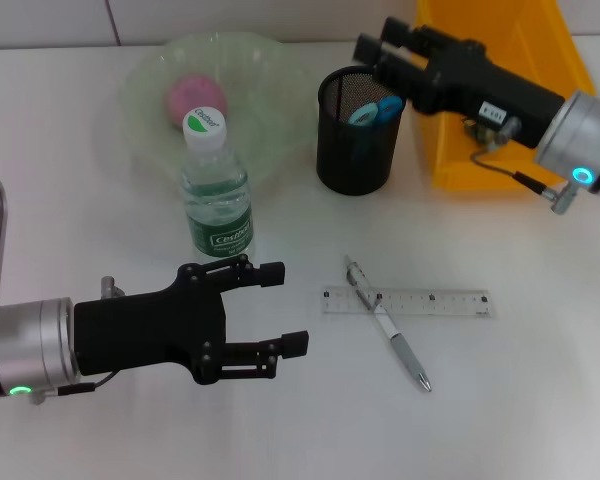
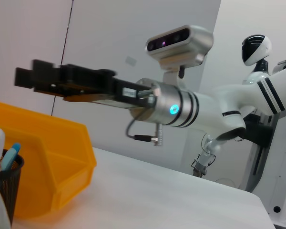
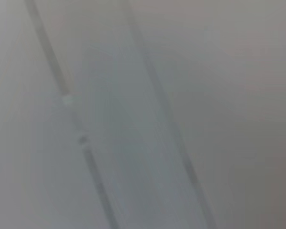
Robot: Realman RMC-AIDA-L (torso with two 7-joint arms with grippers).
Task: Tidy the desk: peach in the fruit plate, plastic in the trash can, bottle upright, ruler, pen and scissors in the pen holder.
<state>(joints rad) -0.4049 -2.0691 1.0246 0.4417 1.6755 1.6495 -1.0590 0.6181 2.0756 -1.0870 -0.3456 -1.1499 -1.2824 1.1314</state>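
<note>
Centrally, pen lies crossed over ruler on bare desk | left gripper spread empty, near-left | right gripper above pen holder, far; grip state unreadable | bottle upright

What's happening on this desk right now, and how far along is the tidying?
The right gripper hovers over the rim of the black mesh pen holder, which already holds blue-handled scissors. The left gripper hangs open and empty above the table, just in front of the upright bottle. The peach sits in the fruit plate. The pen lies across the ruler on the desk, not yet put away.
</note>
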